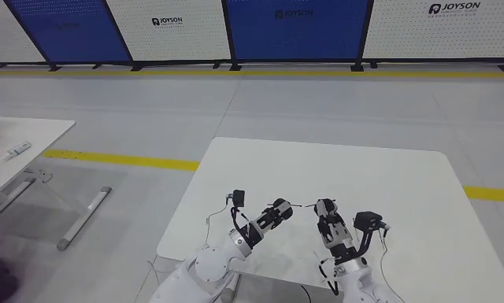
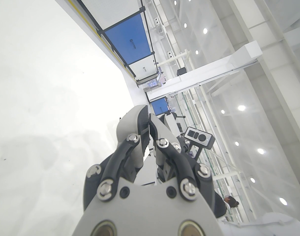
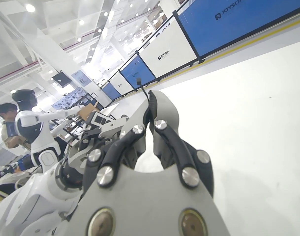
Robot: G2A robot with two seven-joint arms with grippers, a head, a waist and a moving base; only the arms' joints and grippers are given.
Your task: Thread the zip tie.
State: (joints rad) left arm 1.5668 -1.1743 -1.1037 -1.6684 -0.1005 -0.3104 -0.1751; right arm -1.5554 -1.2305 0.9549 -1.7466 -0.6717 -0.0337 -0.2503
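Observation:
My right gripper (image 3: 150, 97) is shut on a thin black zip tie (image 3: 139, 81), whose small square head sticks out past the fingertips. In the top view this gripper (image 1: 323, 206) hovers over the white table (image 1: 331, 165) near its front edge. Just to its left, my left gripper (image 1: 281, 208) points toward it. A thin dark piece sticks out from each of the two tips toward the other, with a small gap between their ends. In the left wrist view, the left gripper (image 2: 149, 116) has its pads pressed together, and I cannot see what is between them.
Both grippers hang close to the table's front edge, and bare tabletop (image 1: 354, 165) stretches beyond them. A second white table (image 1: 27, 138) stands off to the left across the floor. Blue and white partition panels (image 1: 295, 24) line the back.

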